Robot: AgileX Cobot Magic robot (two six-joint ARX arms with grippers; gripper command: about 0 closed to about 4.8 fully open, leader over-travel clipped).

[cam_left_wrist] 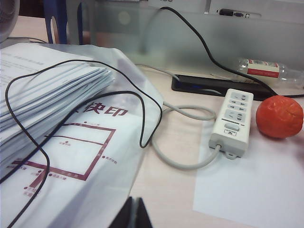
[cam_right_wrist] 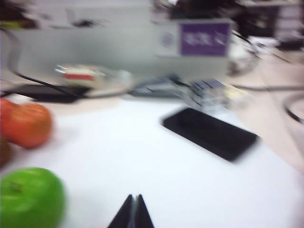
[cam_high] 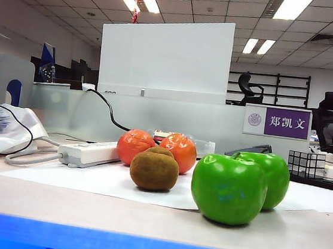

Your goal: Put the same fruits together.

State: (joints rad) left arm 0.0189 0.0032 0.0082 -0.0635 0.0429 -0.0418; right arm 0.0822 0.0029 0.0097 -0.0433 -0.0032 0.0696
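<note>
Two glossy green apples (cam_high: 229, 189) (cam_high: 272, 172) stand side by side on the white sheet (cam_high: 88, 179), right of centre. To their left, two orange-red tangerines (cam_high: 135, 147) (cam_high: 179, 152) sit next to each other, with a fuzzy brown kiwi (cam_high: 154, 170) in front of them; a brown hump shows just behind it. Neither gripper shows in the exterior view. My left gripper (cam_left_wrist: 134, 211) is shut and empty over the table edge, far from one tangerine (cam_left_wrist: 279, 116). My right gripper (cam_right_wrist: 135, 209) is shut and empty above the sheet, beside an apple (cam_right_wrist: 29, 197) and a tangerine (cam_right_wrist: 28, 124).
A white power strip (cam_left_wrist: 231, 121) with its grey cable lies near the tangerines. A paper stack in a plastic bag (cam_left_wrist: 47, 95) with a black wire over it fills the left. A black phone (cam_right_wrist: 209, 133), a gridded cube (cam_high: 306, 162), a plastic bottle (cam_left_wrist: 266, 70) and a glass partition stand behind.
</note>
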